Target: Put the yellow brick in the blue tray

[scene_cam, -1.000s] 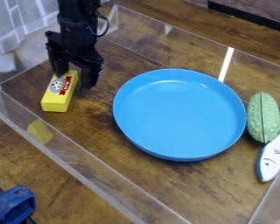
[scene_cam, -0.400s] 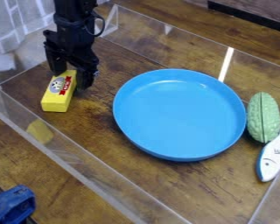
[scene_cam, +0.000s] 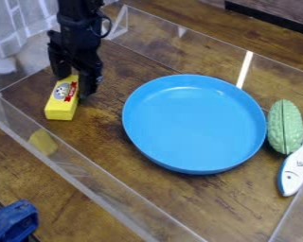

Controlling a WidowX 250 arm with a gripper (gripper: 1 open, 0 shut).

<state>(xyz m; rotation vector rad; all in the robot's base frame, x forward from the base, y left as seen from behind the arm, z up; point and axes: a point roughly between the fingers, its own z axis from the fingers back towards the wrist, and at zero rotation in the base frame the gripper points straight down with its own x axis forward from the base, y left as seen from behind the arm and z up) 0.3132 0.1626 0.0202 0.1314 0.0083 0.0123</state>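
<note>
In the camera view, the dark pincer (scene_cam: 76, 77) sits over the far end of the yellow brick (scene_cam: 63, 100), its tips apart and reaching down to either side of that end. Against the picture from a second ago, the pincer has shifted only a little: the arm above it leans slightly differently, and the red-and-white label on the brick shows somewhat differently between the tips. The brick itself lies where it lay, flat on the wooden tabletop (scene_cam: 116, 192) toward the left edge, near the clear side strip. So nothing has been carried yet; the change looks like a fine lining-up, and the step in hand is most likely the grasp. The task seems to be in its early part. The next move probably calls for the tips to close evenly on the brick's long sides; gripping so near one end could let it swivel or tip when lifted. Whether the tips already touch it, I cannot tell. As for containers, the blue tray (scene_cam: 195, 124) stands to the right of the brick, well apart from it, around the middle of the tabletop and reaching toward the right edge. Its floor shows no brick, only plain blue plastic inside the raised rim. The green ridged object (scene_cam: 284, 127) and the white-and-blue piece (scene_cam: 295, 167) lie outside it, by the tabletop's right edge.
</note>
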